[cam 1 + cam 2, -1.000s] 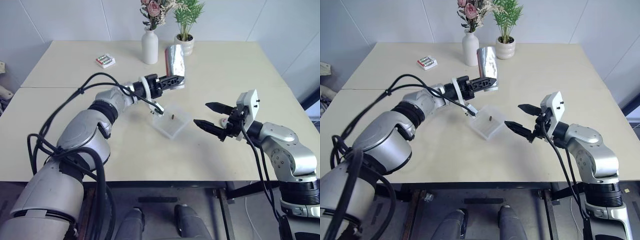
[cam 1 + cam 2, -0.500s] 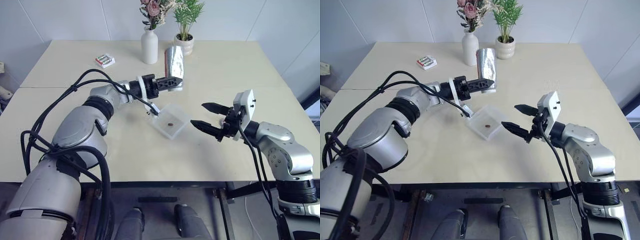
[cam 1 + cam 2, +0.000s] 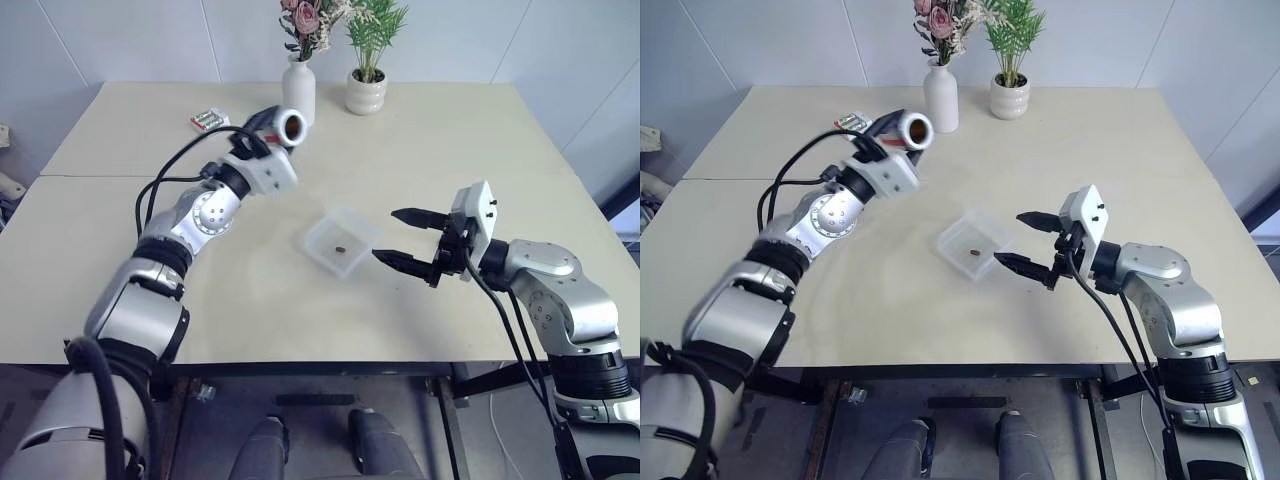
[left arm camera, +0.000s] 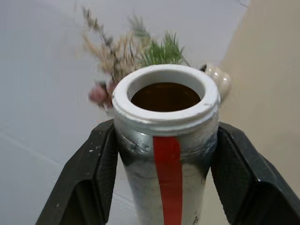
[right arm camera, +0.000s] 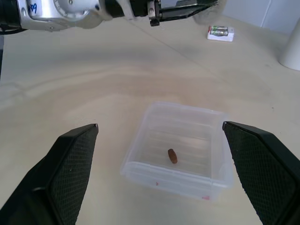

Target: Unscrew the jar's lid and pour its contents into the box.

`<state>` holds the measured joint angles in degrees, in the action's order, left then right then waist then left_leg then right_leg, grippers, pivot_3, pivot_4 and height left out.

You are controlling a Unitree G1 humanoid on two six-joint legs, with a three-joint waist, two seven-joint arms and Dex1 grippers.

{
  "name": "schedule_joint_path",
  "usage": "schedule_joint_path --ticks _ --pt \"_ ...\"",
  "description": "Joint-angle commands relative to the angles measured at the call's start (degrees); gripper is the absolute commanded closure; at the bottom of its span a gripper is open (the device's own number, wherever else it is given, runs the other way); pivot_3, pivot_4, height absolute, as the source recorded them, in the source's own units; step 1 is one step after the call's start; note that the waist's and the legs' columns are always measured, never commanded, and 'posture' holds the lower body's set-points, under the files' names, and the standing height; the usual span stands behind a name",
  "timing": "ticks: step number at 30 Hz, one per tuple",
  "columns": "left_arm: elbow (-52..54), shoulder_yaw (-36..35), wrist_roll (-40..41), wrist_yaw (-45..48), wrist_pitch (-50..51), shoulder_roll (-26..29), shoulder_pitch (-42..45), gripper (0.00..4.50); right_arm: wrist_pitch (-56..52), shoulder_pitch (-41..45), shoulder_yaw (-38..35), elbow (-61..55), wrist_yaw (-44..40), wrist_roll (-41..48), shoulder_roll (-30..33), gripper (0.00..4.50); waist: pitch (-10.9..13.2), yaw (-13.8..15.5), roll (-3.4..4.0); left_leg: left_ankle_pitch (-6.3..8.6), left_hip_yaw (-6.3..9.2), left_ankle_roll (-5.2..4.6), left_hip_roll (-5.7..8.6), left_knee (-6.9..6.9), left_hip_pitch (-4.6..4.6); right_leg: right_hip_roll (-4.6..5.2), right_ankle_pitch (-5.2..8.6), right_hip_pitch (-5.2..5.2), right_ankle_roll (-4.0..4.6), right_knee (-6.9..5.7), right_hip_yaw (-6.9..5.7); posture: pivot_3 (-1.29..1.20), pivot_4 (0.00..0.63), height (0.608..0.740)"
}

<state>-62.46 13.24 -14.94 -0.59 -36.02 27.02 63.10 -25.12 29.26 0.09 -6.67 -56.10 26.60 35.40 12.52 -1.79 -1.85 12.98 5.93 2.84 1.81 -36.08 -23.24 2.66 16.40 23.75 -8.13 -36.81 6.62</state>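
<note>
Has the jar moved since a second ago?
Yes. The jar, in the left pincer, swung left from above the box to beside the vase.

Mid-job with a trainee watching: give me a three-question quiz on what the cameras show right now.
1. True or false: the jar in the left gripper has its lid on.
2. Where does the small brown piece lie? A) on the table, B) in the box, C) in the right gripper.
3. Fill in: the white vase stands beside a potted ____.

Key: 1 false, its mouth is open. 2 B. 3 plant.
</note>
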Motion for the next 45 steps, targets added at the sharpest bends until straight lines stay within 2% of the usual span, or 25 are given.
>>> schedule_joint_path --ticks 1,4,7,11,17,21,24,33,43,45 --pt "8.8 -5.8 8.6 9.7 6.7 0.2 -3.3 2.04 2.3 1.2 0.7 -0.1 -2.2 -1.1 0.9 0.02 0.0 0.0 0.0 0.0 0.01 0.0 -0.01 -0.01 0.0 -0.01 0.0 0.01 0.0 -0.03 0.0 0.0 0.15 0.74" --pt "13.9 -11.1 13.9 11.9 16.6 0.0 -8.1 2.04 2.8 3.5 2.2 1.3 -3.7 -1.5 -0.1 0.02 0.0 -0.1 0.0 -0.01 0.05 0.02 -0.01 -0.07 0.02 0.0 0.0 0.0 0.01 -0.09 0.0 0.0 0.15 0.74" --pt "18.7 -16.5 17.7 10.4 26.3 0.0 -11.9 2.04 2.6 4.8 3.3 1.0 -4.7 -1.6 -0.6 0.02 0.0 -0.4 0.0 -0.03 0.07 0.04 -0.05 -0.1 0.07 -0.03 -0.03 -0.01 0.05 -0.16 0.0 0.0 0.15 0.74" --pt "23.0 -20.5 19.0 9.2 31.2 1.0 -15.3 2.04 1.8 4.6 3.4 -0.6 -4.9 -1.0 -0.7 0.02 0.0 -0.3 0.0 -0.06 0.18 0.09 -0.09 -0.09 0.08 -0.06 -0.04 0.0 0.08 -0.2 -0.09 0.0 0.15 0.74" --pt "23.4 -26.5 21.4 7.2 35.9 2.7 -18.5 2.04 1.0 4.9 3.9 -1.9 -5.8 -0.6 -0.9 0.02 0.0 -0.2 0.0 -0.07 0.18 0.11 -0.09 -0.08 0.08 -0.05 -0.06 -0.01 0.1 -0.16 -0.09 0.0 0.15 0.74" --pt "25.9 -26.9 21.0 7.9 36.8 2.6 -20.2 2.04 0.6 5.1 4.1 -2.3 -6.2 -0.7 -1.1 0.02 0.0 0.1 0.0 -0.07 0.21 0.11 -0.08 -0.08 0.08 -0.04 -0.07 -0.03 0.11 -0.13 -0.12 0.0 0.15 0.74" --pt "29.2 -28.8 25.0 9.8 39.3 0.8 -21.0 2.04 0.4 5.5 4.0 -2.6 -5.9 -0.7 -1.2 0.02 0.0 0.1 0.0 -0.07 0.2 0.11 -0.08 -0.08 0.08 -0.02 -0.07 -0.04 0.12 -0.11 -0.12 0.0 0.15 0.74" --pt "37.1 -33.1 34.1 13.0 46.2 -3.7 -22.9 2.04 2.1 4.1 -2.1 -3.2 2.6 0.4 -5.3 0.02 0.0 0.1 0.0 -0.08 0.25 0.13 -0.11 -0.05 0.08 -0.04 -0.08 -0.03 0.14 -0.08 -0.16 0.0 0.15 0.74" --pt "36.3 -30.9 31.1 14.5 46.6 -3.0 -24.0 2.04 2.8 2.3 -3.6 -3.8 1.7 0.7 -3.1 0.02 0.0 0.0 0.0 -0.09 0.24 0.14 -0.11 -0.04 0.09 -0.07 -0.1 -0.05 0.17 -0.05 -0.16 0.0 0.15 0.74" --pt "36.6 -30.4 30.2 14.2 46.3 -2.7 -24.1 1.31 2.7 2.3 -3.5 -3.8 1.5 0.8 -3.0 0.0 0.0 0.0 0.0 -0.09 0.24 0.15 -0.11 -0.04 0.09 -0.06 -0.1 -0.05 0.18 -0.05 -0.16 0.0 0.15 0.74"
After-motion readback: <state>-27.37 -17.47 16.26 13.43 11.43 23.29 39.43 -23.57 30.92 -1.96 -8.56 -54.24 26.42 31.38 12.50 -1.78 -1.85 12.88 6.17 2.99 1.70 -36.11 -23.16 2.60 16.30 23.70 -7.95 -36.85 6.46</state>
